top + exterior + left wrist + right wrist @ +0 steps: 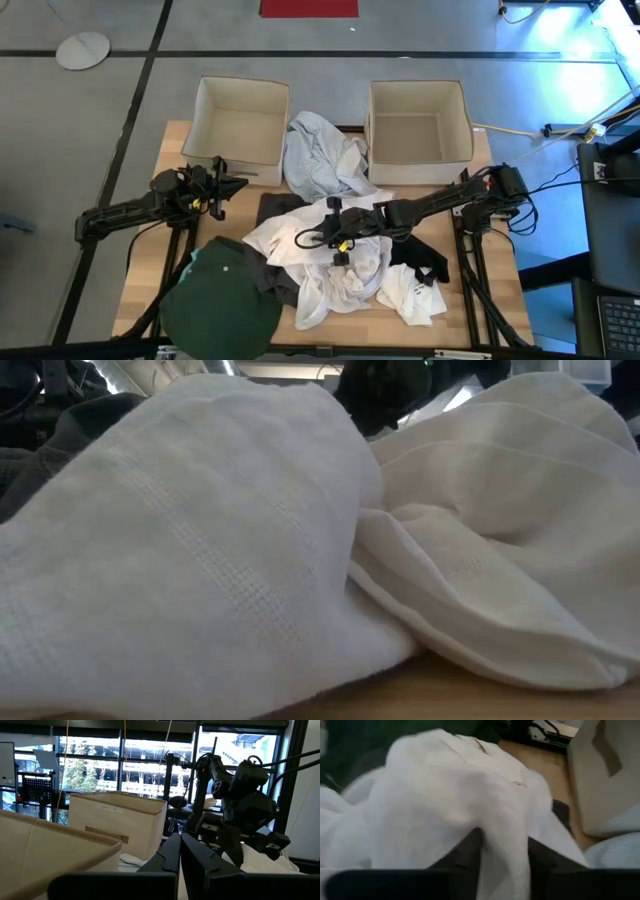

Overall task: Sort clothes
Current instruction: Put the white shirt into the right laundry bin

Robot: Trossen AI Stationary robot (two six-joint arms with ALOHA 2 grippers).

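Boxes: both beige square fabric boxes (240,125) (418,120) hold nothing.
Clothes: mixed soft garment heap (330,240) unsorted mid-table.
Right gripper (335,232): fingers pinching white cotton garment (460,795).
Left gripper (222,187): fingers together, beside left box.

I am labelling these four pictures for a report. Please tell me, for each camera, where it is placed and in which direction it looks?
High view: above the table, looking straight down; both arms show, left gripper beside the left box and right gripper over the clothes pile.
Low view: at table height, filled by a white garment; no arm is clear.
Left wrist view: looks past shut fingers at the beige boxes and right arm.
Right wrist view: own fingers pinch white fabric.
Shared: the white garment.
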